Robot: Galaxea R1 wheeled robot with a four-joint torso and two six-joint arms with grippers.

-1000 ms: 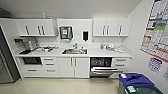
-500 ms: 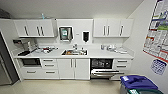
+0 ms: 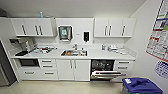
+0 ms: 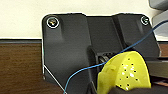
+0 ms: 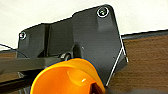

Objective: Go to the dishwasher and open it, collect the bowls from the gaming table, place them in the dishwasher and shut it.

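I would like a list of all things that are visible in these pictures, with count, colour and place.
dishwasher: one, steel front, dark inside, door open, under the counter right of the sink.
sink: one, steel, middle of the white counter.
wall cupboards: white with dark handles, above the counter on both sides.
drawers: white with dark handles, left of the sink cupboard and right of the dishwasher.
bin: one, blue lid, on the floor at the right.
posters: colourful, on the right wall.
yellow bowl: one, speckled, close to the left wrist camera.
orange bowl: one, close to the right wrist camera.
dark plate: part of the robot, in both wrist views.
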